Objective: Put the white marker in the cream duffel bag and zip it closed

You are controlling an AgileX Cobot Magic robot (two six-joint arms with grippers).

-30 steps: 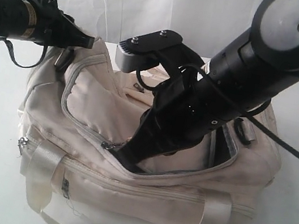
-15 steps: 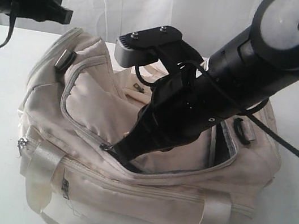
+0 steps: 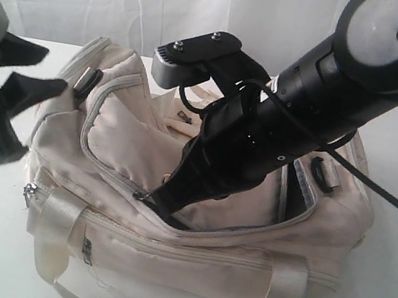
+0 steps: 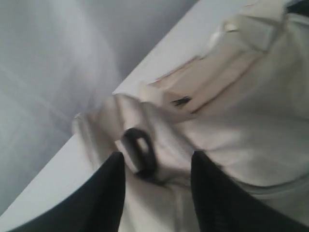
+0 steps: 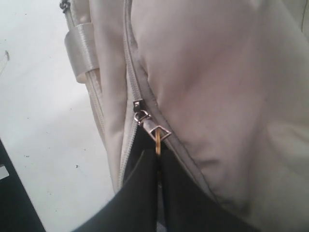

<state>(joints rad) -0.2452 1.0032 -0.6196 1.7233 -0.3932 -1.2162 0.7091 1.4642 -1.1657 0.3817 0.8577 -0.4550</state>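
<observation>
At the front of the cream duffel bag [image 3: 128,141], on its part-open top zipper, the right gripper [image 5: 157,153] pinches the zipper pull [image 5: 158,132] tight. Beside the bag's left end, the left gripper [image 3: 53,69] hangs part open and empty. The white marker is hidden.

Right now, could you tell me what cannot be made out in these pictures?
The white marker: in no view; in the exterior view the right arm hides much of the opening of the cream duffel bag.
Print on the label near the black ring: blurred, left wrist view.
End of the zipper pull: hidden inside the right gripper, right wrist view.
</observation>
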